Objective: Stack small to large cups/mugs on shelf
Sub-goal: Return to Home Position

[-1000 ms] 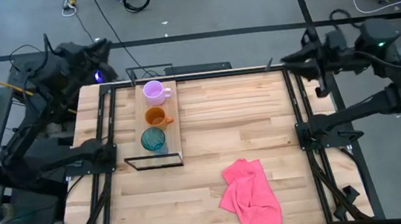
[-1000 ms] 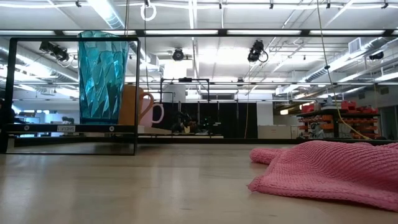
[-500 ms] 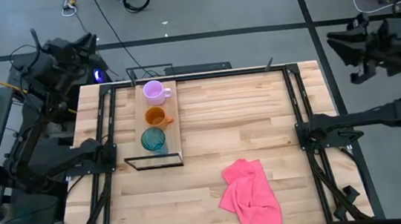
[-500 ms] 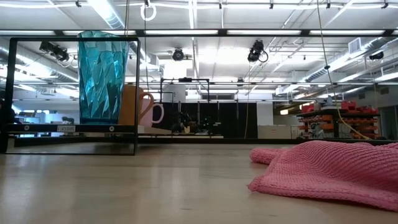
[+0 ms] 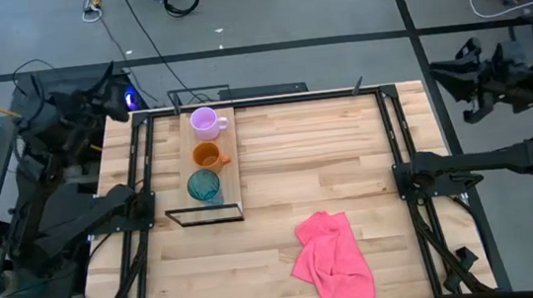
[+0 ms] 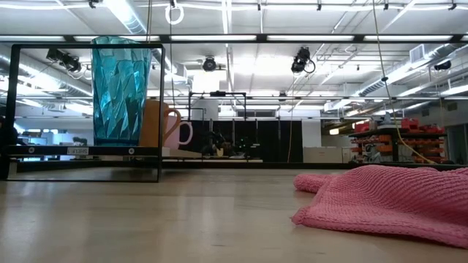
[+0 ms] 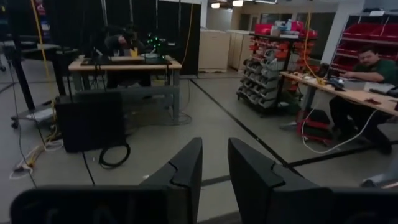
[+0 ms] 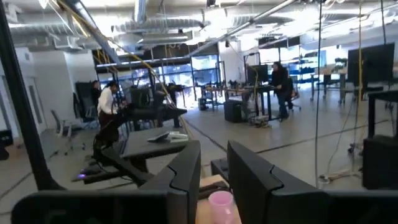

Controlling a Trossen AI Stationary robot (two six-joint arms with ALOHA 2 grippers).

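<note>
Left gripper: hangs off the table beyond its 10 o'clock corner, faces out into the room. Fingers drawn nearly together, a slim gap between, nothing gripped. Farther off in the left wrist view, at a desk: a seated person.

Shelf: lies on the tabletop toward 10 o'clock from its centre, near the left rail, long side running 12 to 6. Thin black wire frame at both ends.

On the plank, one line, close together:
- at the 12 o'clock end, pale purple mug, upright, handle toward 3 o'clock;
- in the middle, orange mug, upright, handle toward 3 to 4 o'clock;
- at the 6 o'clock end, teal tumbler, upright.

Seen level from the low view: tumbler nearest and tallest, framed by the wire rectangle, orange mug behind it, only a handle of the purple mug peeking past. Whether the cups touch: cannot tell.

Pink cloth: crumpled on the bare wood toward 5 o'clock from the centre, well apart from the shelf.

Right gripper: hangs off the table beyond the 2 o'clock corner. Fingers close together, narrow gap, nothing clasped. People standing at benches far off in the right wrist view.
</note>
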